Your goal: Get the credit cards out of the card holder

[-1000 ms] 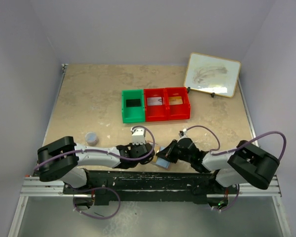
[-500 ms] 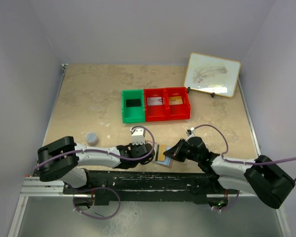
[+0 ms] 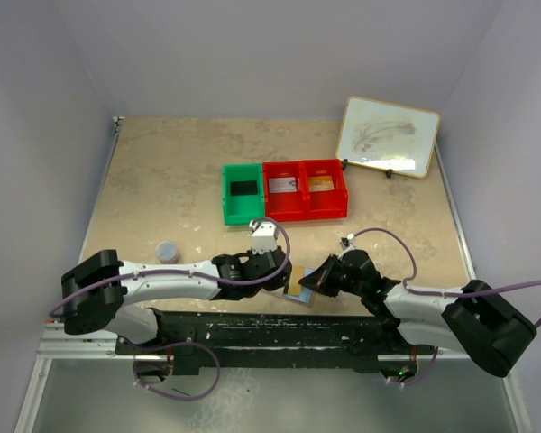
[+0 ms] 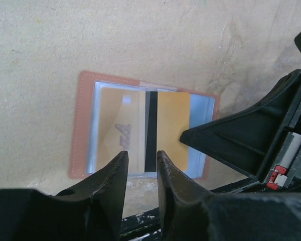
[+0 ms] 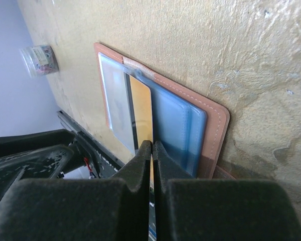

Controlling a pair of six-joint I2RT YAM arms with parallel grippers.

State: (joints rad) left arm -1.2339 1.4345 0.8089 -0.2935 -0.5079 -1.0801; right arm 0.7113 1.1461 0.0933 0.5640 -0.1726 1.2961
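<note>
Right jaws: pinched shut on the right end of a gold card (image 5: 140, 108), a thin edge grip, likely for sliding it sideways out of its sleeve. Left jaws: parted a little, nothing between them, poised over the near edge of the card holder (image 4: 83, 125), probably to steady it; contact unclear. Holder lies open and flat on the tabletop (image 3: 162, 180), near edge, between the arms.

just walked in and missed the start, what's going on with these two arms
The card holder lies open on the table by the arm bases. The right arm's fingers are shut on the edge of a gold card that looks partly slid out of its pocket. The left arm's fingers hover over the holder, slightly apart, holding nothing. Three cards lie in the bins behind.
</note>
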